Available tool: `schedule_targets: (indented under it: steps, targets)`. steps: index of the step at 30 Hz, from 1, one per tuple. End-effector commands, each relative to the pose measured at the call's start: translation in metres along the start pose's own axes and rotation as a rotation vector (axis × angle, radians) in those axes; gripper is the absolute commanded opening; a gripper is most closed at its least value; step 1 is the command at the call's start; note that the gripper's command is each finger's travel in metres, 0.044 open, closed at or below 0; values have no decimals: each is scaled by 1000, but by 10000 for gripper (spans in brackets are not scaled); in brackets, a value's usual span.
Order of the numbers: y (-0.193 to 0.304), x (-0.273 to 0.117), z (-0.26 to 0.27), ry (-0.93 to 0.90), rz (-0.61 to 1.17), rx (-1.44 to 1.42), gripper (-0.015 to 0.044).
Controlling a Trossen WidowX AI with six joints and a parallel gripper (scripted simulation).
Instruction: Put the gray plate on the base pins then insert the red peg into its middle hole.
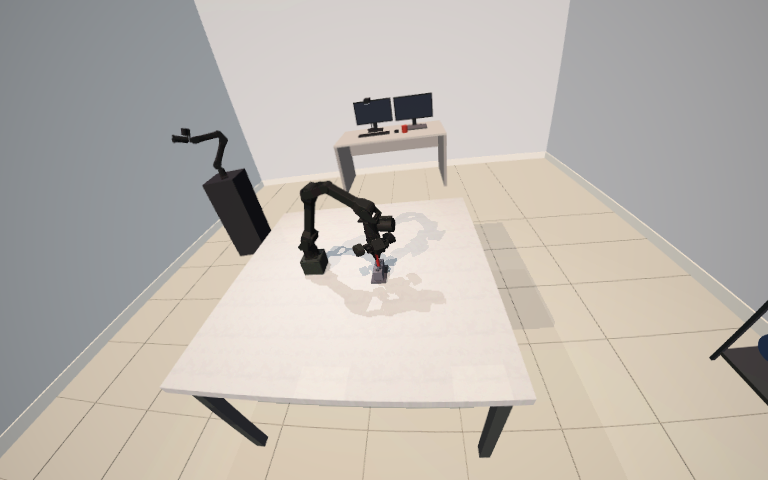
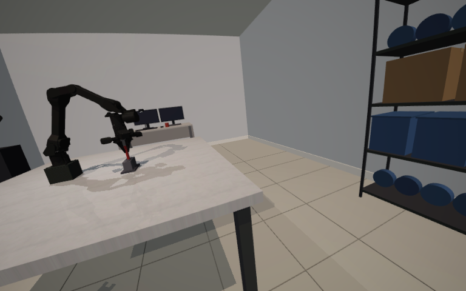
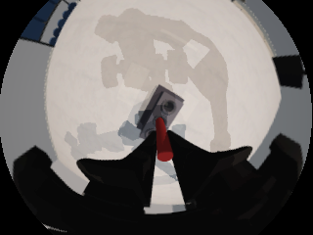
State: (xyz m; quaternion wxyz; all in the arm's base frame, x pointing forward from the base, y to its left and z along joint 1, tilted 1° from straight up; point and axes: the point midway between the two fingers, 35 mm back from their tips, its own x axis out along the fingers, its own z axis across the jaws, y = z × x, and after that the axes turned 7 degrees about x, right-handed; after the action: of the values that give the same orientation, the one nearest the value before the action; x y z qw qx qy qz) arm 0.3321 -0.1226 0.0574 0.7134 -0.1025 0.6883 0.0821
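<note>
1. One black arm reaches over the white worktop (image 1: 351,350), its gripper (image 3: 163,157) clamped on the red peg (image 3: 163,143).
2. Peg hangs tilted, with its lower end pointing at the gray plate (image 3: 166,106).
3. Plate lies on the base (image 2: 130,167), near the arm's foot (image 2: 62,171).
4. Whether the peg tip has entered the middle hole is hard to judge; it appears to sit just above or at the plate.
</note>
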Motion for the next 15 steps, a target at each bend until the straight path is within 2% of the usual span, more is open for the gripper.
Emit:
schedule_targets:
  steps: [1, 11, 15]
  targets:
    - [1, 1, -1, 2, 2, 2, 0]
    - [1, 0, 0, 1, 1, -1, 0]
    - [1, 0, 0, 1, 1, -1, 105]
